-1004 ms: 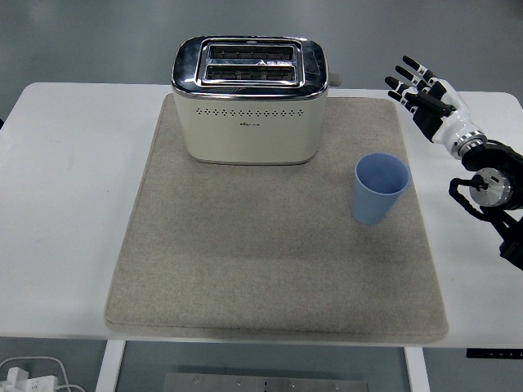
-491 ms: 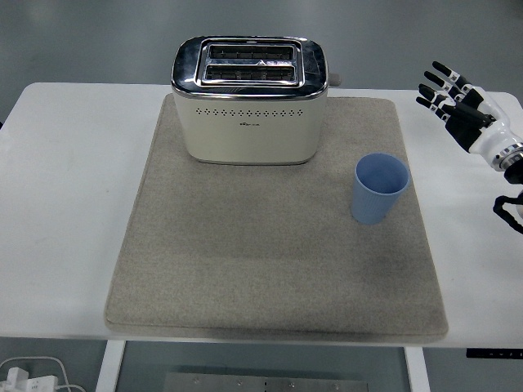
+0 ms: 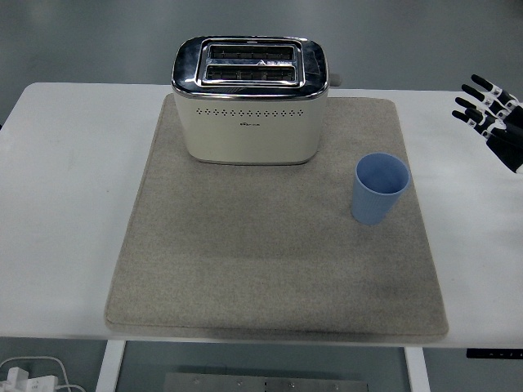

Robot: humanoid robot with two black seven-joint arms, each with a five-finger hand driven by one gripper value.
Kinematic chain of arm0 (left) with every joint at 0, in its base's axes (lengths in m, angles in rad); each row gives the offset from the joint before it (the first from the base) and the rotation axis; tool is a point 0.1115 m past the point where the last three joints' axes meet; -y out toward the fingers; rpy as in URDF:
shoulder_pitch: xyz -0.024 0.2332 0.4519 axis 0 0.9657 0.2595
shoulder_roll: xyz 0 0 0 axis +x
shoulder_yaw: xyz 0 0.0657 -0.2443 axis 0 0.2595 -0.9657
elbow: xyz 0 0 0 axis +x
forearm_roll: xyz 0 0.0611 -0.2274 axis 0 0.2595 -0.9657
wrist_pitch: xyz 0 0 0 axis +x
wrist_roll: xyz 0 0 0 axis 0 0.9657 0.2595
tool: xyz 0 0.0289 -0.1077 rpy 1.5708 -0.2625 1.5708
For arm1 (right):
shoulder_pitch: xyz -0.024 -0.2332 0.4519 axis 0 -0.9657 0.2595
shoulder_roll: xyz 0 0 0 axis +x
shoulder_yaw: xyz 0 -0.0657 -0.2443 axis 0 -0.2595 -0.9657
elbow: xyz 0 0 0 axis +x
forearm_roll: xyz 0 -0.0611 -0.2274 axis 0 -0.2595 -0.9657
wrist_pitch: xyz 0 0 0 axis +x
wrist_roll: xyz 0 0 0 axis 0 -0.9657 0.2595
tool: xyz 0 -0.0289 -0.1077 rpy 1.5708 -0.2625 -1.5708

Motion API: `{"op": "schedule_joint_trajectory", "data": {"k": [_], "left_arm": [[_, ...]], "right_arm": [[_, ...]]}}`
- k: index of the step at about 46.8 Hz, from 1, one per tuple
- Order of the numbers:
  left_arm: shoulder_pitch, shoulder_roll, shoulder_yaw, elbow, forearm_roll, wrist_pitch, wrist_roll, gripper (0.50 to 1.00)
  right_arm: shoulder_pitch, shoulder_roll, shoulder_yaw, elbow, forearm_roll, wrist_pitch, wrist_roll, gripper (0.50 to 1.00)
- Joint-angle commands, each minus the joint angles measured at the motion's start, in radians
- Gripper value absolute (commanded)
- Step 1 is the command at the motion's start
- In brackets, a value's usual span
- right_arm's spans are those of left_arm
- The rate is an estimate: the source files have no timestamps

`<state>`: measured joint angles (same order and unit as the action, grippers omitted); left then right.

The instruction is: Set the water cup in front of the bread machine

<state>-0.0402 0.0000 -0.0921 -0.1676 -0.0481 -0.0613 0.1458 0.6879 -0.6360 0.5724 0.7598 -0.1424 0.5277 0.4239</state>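
Observation:
A light blue cup [image 3: 380,189] stands upright on the grey mat [image 3: 270,261], to the right of and a little nearer than the cream and chrome toaster [image 3: 250,98], which sits at the mat's far end. My right hand [image 3: 493,114] shows at the right edge, fingers spread and empty, well to the right of the cup and apart from it. The left arm is out of view.
The mat covers the middle of the white table [image 3: 65,188]. A white cable and plug [image 3: 24,377] lie on the floor at the bottom left, below the table's near edge.
My right hand has pulled back to the right, from beside the mat's far right corner to the picture's right edge. The cup and toaster have not moved.

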Motion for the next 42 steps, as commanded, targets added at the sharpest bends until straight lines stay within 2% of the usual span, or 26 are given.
{"op": "schedule_joint_trajectory", "data": {"k": [1, 4, 17, 36, 42], "left_arm": [[0.0, 0.0, 0.0, -0.001, 0.001, 0.0, 0.0, 1.0], [0.0, 0.0, 0.0, -0.001, 0.001, 0.0, 0.0, 1.0], [0.0, 0.0, 0.0, -0.006, 0.001, 0.0, 0.0, 1.0], [0.0, 0.0, 0.0, -0.007, 0.001, -0.002, 0.001, 1.0], [0.0, 0.0, 0.0, -0.009, 0.001, -0.002, 0.001, 1.0]], "right_arm": [[-0.03, -0.025, -0.002, 0.001, -0.011, 0.052, 0.024, 0.928], [-0.054, -0.045, -0.002, 0.001, -0.036, 0.083, 0.059, 0.928], [-0.131, -0.062, 0.0, 0.018, -0.072, 0.083, 0.187, 0.928], [-0.209, -0.062, 0.007, 0.084, -0.276, 0.081, 0.187, 0.928], [-0.231, -0.06, 0.006, 0.127, -0.361, 0.015, 0.187, 0.928]]}}
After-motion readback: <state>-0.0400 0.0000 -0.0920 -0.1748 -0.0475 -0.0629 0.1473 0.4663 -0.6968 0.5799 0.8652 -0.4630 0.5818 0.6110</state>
